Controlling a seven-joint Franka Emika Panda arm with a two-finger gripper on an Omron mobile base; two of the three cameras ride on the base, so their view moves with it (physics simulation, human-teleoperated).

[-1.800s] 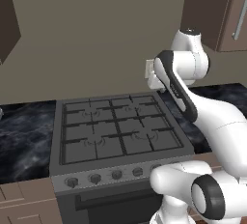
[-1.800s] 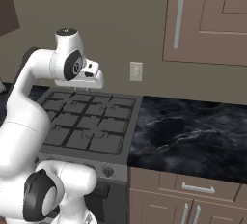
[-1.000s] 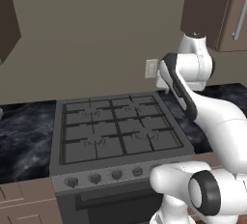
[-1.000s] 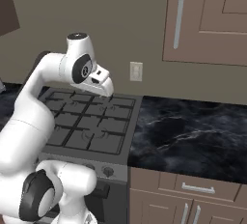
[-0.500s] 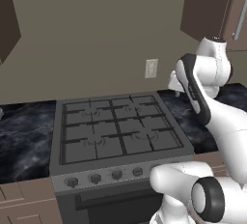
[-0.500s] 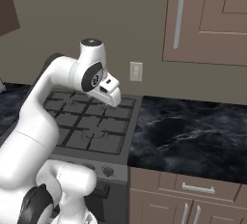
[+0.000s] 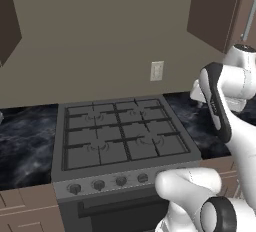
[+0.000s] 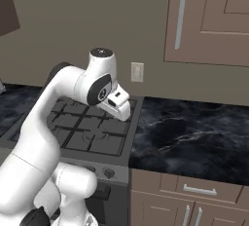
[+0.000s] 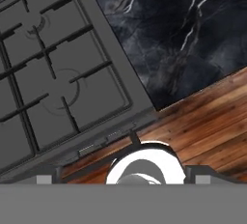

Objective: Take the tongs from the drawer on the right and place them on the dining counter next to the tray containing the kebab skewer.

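My gripper (image 8: 125, 115) hangs open over the right edge of the stove (image 8: 92, 130), tilted down and to the right, with nothing between its fingers. In the hand view its two fingertips (image 9: 48, 174) stand wide apart at the bottom, above the stove's front corner. The drawer (image 8: 204, 189), light brown with a slim silver handle (image 8: 197, 189), is shut under the narrow black counter (image 8: 194, 132) right of the stove. The tongs are hidden. The dining counter, the tray and the kebab skewer are out of view.
The stove's grates (image 7: 122, 136) and knobs (image 7: 107, 182) lie ahead of my base. A wall outlet (image 8: 137, 72) sits behind the stove, and an upper cabinet (image 8: 209, 15) hangs above the counter. Wooden floor (image 9: 207, 121) shows below the counter's edge.
My arm has swung to the right, from over the back of the stove toward its right edge, and the hand has dropped lower. The gripper has stayed open.
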